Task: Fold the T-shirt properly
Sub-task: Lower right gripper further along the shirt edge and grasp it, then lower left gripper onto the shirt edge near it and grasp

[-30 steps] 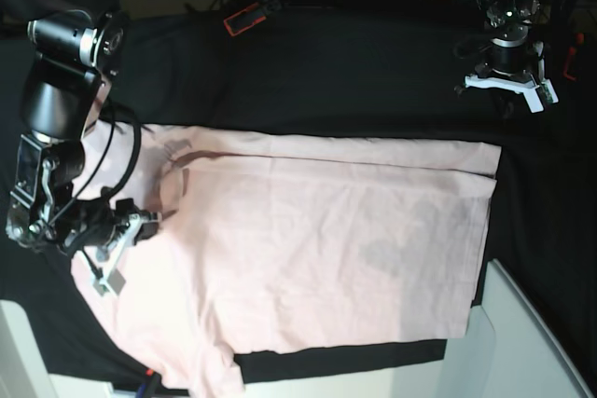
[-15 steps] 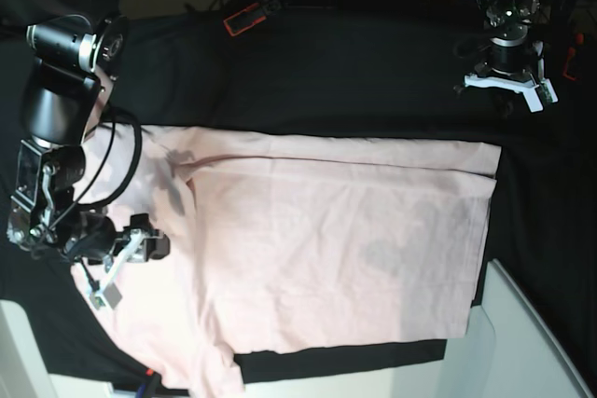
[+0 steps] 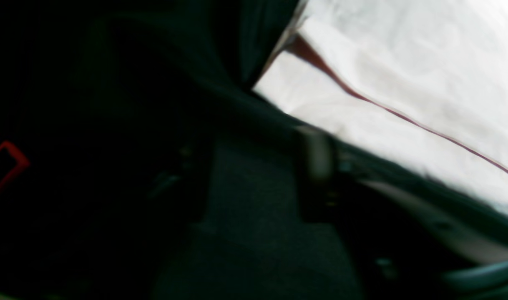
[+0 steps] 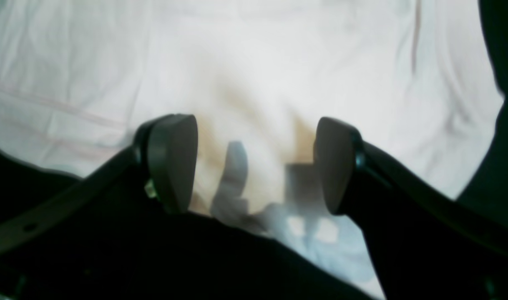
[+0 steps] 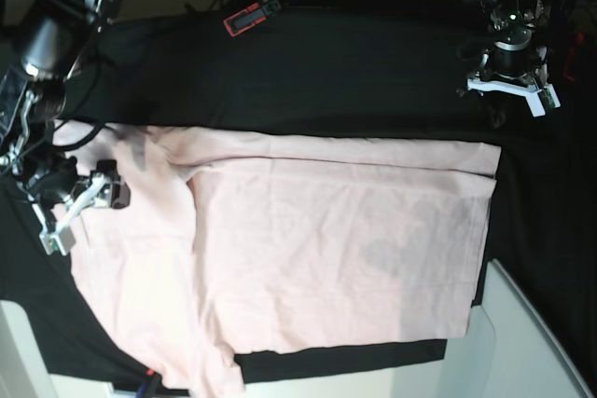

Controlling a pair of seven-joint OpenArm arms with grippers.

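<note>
base view: the pale pink t-shirt (image 5: 317, 258) lies flat on the black cloth (image 5: 354, 81), partly folded, with one long fold edge running along its far side and a sleeve at the near left corner. right gripper (image 5: 79, 209) hangs over the shirt's left edge, and in the right wrist view its jaws stand wide apart with nothing between them, the two pads (image 4: 172, 160) clear above the pink fabric. left gripper (image 5: 511, 89) sits over the bare black cloth, well apart from the shirt; its jaws are parted, though the left wrist view is dark and blurred.
</note>
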